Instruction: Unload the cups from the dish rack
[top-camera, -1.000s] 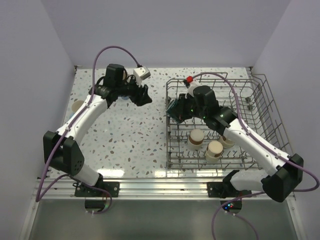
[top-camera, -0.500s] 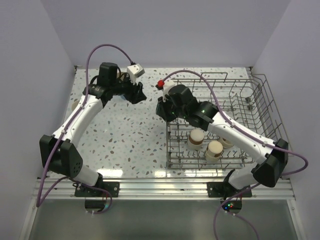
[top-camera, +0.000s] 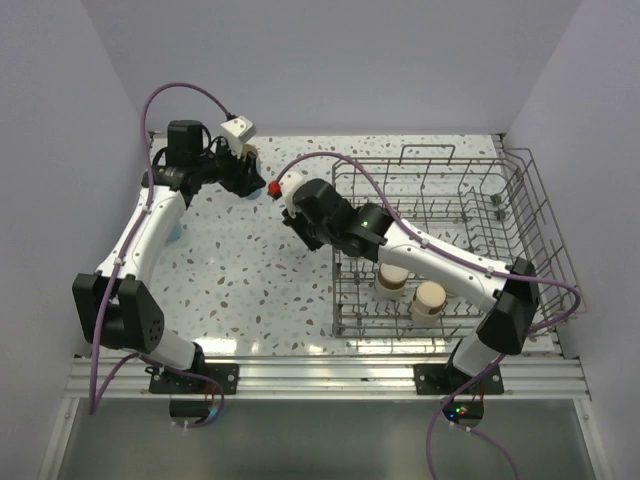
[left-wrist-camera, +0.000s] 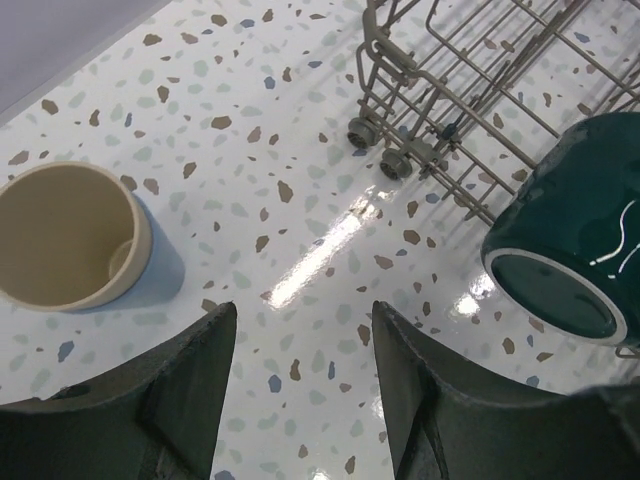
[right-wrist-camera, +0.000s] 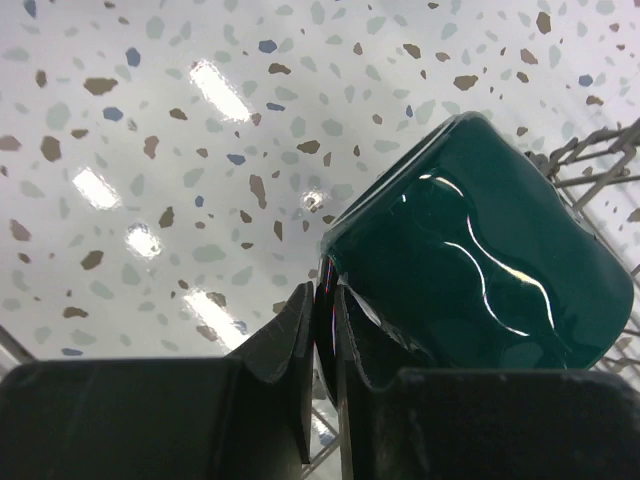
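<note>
Left gripper (left-wrist-camera: 300, 322): spread and holding nothing, over the far left of the desk (top-camera: 250, 285). In the last second this arm has drawn back toward the far left corner (leaving room, I judge, for the other arm).
Pale cup (left-wrist-camera: 68, 235): upright on the desk, left of the left gripper in its wrist view, already out of the rack.
Right gripper (right-wrist-camera: 322, 300): pressed together, pinching the rim of the dark teal mug.
Dark teal mug (right-wrist-camera: 480, 270): tipped on its side, held over the bare desk just beside the rack's left corner. A second ago it was over the rack's interior.
Dish rack (top-camera: 520, 200): on the right half of the desk. At least two short beige-and-brown cups (top-camera: 392, 278) stand near its front left.
Meaning for the task: the mug has cleared the wires and now needs setting down. The rack's other cups are not yet unloaded.
</note>
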